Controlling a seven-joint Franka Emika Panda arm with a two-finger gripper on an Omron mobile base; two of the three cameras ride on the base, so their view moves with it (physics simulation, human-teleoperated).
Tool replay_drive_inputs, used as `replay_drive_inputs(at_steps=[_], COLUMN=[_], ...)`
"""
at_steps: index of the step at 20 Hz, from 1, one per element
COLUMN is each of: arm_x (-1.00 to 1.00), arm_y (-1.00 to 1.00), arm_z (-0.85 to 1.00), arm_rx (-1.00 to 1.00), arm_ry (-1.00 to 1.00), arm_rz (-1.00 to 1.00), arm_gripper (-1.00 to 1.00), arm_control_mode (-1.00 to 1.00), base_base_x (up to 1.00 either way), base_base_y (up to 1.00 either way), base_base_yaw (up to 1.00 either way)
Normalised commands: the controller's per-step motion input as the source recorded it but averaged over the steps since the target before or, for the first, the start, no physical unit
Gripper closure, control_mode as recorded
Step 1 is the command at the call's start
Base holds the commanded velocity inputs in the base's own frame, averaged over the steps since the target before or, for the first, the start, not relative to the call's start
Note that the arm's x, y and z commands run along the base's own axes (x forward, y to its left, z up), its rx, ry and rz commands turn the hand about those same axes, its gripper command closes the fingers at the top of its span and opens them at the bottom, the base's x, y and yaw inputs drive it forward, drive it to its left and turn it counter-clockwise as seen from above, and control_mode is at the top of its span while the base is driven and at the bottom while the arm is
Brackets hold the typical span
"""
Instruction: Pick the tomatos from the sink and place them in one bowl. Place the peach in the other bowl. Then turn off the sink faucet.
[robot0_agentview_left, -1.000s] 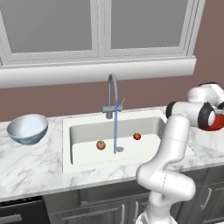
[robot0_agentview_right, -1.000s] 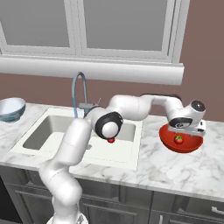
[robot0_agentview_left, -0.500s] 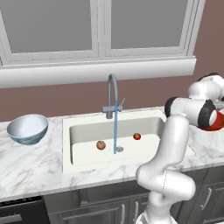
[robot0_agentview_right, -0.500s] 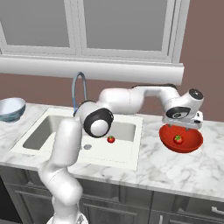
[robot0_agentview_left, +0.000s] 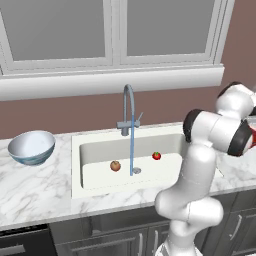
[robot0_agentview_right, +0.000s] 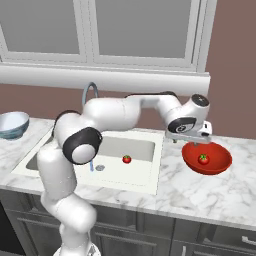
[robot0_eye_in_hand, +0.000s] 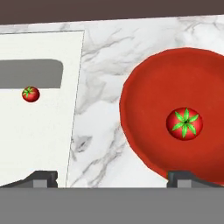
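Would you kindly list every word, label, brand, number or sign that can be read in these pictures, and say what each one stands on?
None: no view shows any writing.
The red bowl, the white and pale blue bowl, the two tomatoes, the peach, the faucet, the sink and the marble counter are all plain.
The robot's arm bears no marking either.
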Motion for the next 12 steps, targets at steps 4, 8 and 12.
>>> replay_drive_inputs(at_steps=[4, 8, 12], arm_x=[-0.45, -0.45, -0.36], arm_y=[0.91, 0.96, 1.00], arm_z=[0.29, 0.17, 0.10], arm_rx=[-0.11, -0.12, -0.06], arm_ry=[0.00, 0.00, 0.00], arm_rz=[0.00, 0.00, 0.00], arm_gripper=[-1.00, -1.00, -1.00], arm_control_mode=[-1.00, -1.00, -1.00], base_base_x=[0.00, 0.00, 0.00], base_base_y=[0.00, 0.00, 0.00], base_base_yaw=[0.00, 0.00, 0.00])
